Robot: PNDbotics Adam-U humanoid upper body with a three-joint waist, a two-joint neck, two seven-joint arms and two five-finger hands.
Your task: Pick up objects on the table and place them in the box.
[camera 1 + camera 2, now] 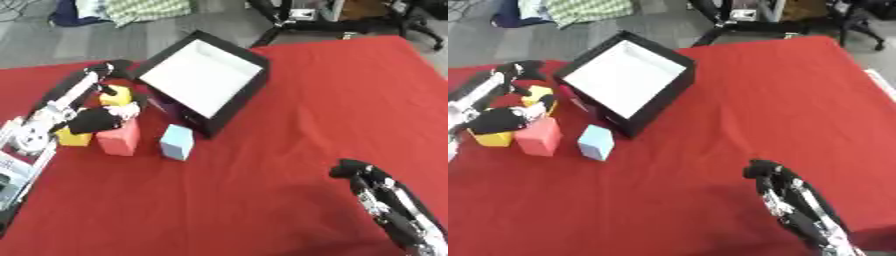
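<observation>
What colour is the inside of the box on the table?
White, inside black walls. The box shows it best in the left eye view.

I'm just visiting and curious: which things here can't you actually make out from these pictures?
- Left hand, left eye view: blurred; whether its fingers hold the yellow block is unclear.
- Dark purple patch: on the outer side of the black box; shape unknown.
- Second yellow block, right eye view: partly covered by the left hand.
- Right hand: finger pose too blurred.

Even, bright light; soft blur throughout, faint shadows.
</observation>
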